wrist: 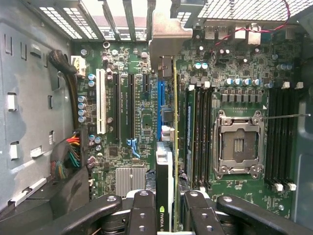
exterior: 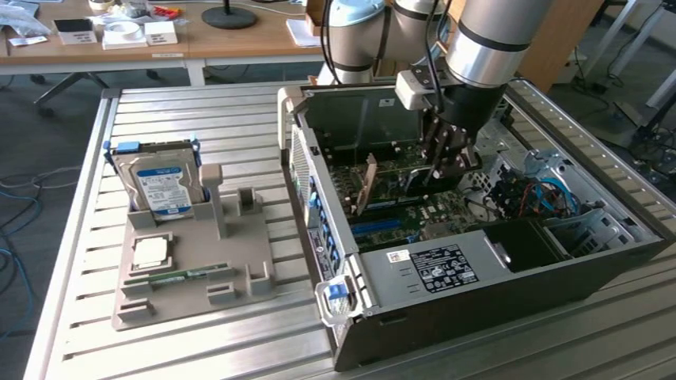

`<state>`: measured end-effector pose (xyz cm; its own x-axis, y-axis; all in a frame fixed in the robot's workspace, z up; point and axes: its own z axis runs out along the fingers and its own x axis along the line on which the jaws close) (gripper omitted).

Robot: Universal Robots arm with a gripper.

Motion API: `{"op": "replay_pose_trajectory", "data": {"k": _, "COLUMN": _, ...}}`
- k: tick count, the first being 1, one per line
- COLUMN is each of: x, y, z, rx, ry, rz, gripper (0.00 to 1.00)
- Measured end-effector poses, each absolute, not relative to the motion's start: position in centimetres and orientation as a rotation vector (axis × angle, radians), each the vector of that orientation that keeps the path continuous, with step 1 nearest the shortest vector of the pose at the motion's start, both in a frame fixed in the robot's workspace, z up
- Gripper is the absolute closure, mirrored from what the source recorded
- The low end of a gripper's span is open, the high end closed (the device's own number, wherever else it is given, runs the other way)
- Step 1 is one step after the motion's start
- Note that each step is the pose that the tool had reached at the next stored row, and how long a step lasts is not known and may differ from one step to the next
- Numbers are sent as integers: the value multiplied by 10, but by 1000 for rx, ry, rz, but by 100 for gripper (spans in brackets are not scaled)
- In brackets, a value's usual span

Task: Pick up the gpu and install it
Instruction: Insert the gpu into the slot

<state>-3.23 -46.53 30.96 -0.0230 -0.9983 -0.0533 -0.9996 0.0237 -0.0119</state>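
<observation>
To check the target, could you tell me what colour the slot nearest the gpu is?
Blue slot, beside the gpu; clearest in wrist view.

I count one gpu, held in my one gripper. On the right of the exterior view stands one open computer case. On the left, one grey tray carries one hard drive, one processor chip and one memory stick. The board has one bare processor socket.

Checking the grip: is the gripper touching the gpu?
Touching. The wrist view shows the gpu clamped between the fingers of the gripper, no gap on either face.
</observation>
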Motion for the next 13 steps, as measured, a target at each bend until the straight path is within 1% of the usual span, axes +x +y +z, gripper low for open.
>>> {"op": "replay_pose_trajectory", "data": {"k": 13, "x": -37, "y": -465, "z": 309, "rx": -2163, "ry": 2214, "rz": 45, "gripper": 73}}
